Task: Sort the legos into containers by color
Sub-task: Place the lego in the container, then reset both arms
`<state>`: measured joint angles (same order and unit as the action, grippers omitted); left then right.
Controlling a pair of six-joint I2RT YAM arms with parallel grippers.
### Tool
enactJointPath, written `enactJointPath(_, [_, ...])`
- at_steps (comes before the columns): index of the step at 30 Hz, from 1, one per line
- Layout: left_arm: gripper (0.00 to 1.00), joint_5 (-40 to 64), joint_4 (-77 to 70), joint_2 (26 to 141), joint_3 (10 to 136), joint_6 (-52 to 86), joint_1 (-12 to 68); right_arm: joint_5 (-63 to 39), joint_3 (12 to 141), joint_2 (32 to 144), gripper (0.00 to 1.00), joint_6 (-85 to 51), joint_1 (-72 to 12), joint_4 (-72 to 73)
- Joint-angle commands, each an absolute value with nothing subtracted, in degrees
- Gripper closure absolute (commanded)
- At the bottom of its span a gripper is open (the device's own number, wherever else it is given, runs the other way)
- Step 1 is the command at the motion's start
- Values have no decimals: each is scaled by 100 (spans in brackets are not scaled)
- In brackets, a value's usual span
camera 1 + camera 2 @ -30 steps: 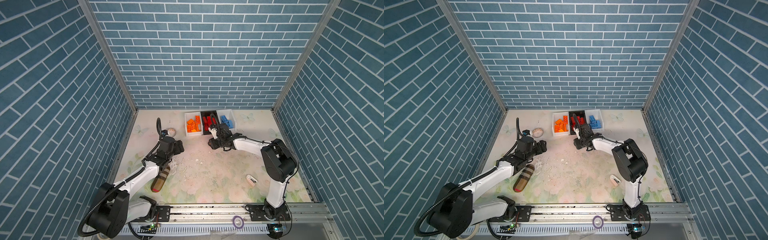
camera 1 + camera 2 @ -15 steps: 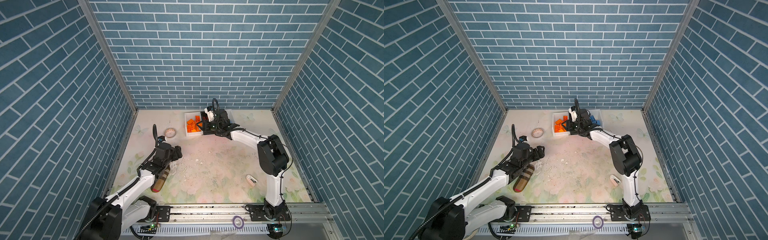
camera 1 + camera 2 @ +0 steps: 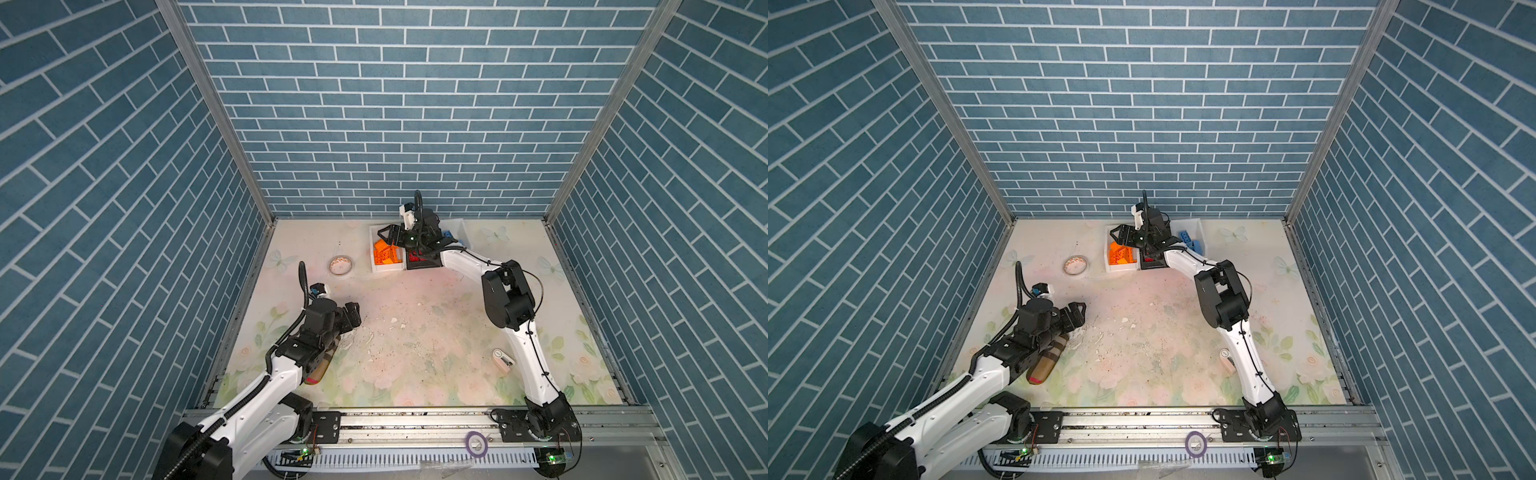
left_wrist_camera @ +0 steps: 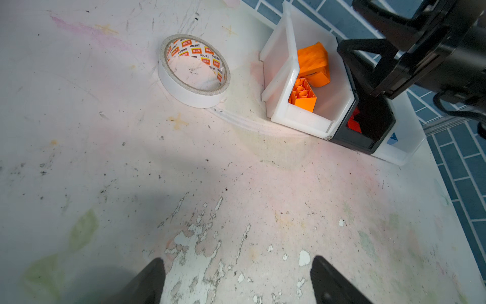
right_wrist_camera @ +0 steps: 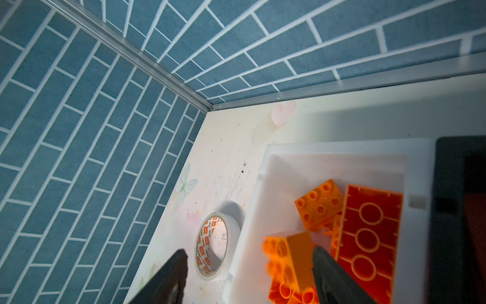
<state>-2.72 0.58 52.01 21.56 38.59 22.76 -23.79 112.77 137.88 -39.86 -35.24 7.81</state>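
Three containers stand side by side at the back wall: a white bin of orange legos, a black bin with red legos, and a white bin of light blue legos. My right gripper hangs over the orange bin, open. A blurred orange brick lies in the gap beside one finger, above other orange legos. My left gripper is open over bare table near the left side, with nothing between its fingers.
A white tape roll lies just left of the orange bin. A brown plaid pouch lies partly under my left arm. A small white gadget sits by the right arm's lower link. Blue brick walls close three sides.
My right gripper rose from in front of the black bin to above the orange bin and its jaws opened, freeing the orange brick. The left arm drew back toward the front.
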Motion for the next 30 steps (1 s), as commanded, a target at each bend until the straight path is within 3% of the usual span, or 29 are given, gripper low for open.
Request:
enactJointPath(1, [12, -347, 174, 5131, 2095, 3895, 2241, -2198, 11312, 13596, 16, -3894, -3555, 610])
enactJointPath(11, [11, -1133, -80, 5344, 2498, 3191, 2250, -1566, 9507, 11822, 12, -2879, -3527, 809])
enactJointPath(25, [11, -2820, -1991, 6265, 2458, 909, 2224, 1215, 5100, 8368, 5, -1258, -3219, 2048])
enactJointPath(30, [11, -2524, -3164, 6353, 2110, 116, 1895, 1975, 4134, 7447, 2, -1080, -2726, 1976])
